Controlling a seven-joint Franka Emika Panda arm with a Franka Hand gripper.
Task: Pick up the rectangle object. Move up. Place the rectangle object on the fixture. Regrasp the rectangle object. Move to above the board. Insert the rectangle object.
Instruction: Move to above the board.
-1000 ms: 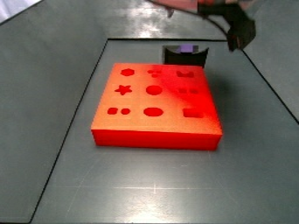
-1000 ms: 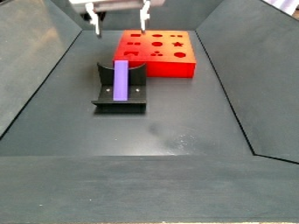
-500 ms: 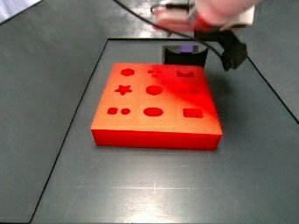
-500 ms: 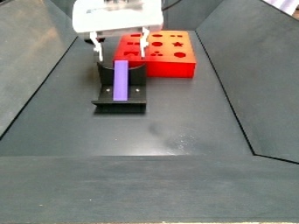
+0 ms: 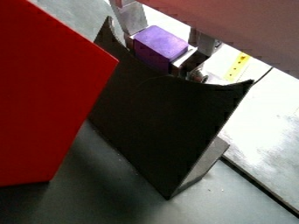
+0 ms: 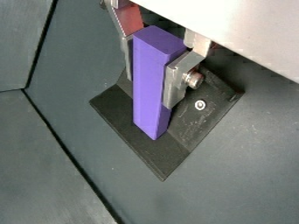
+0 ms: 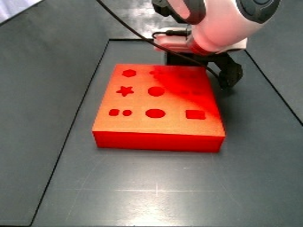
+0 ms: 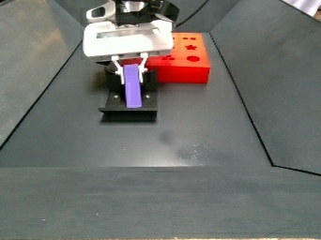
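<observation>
Your gripper point(image 8: 129, 64) has dropped onto the fixture point(image 8: 128, 105); its spread fingers point(image 6: 177, 77) straddle the purple block point(image 8: 130, 86), not yet pinching.

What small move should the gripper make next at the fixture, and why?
Probably close the jaws. The gripper is down over the fixture, and in a wrist view its silver fingers flank the upper end of the purple rectangle object, which leans on the fixture. Whether the pads already touch cannot be told.
</observation>
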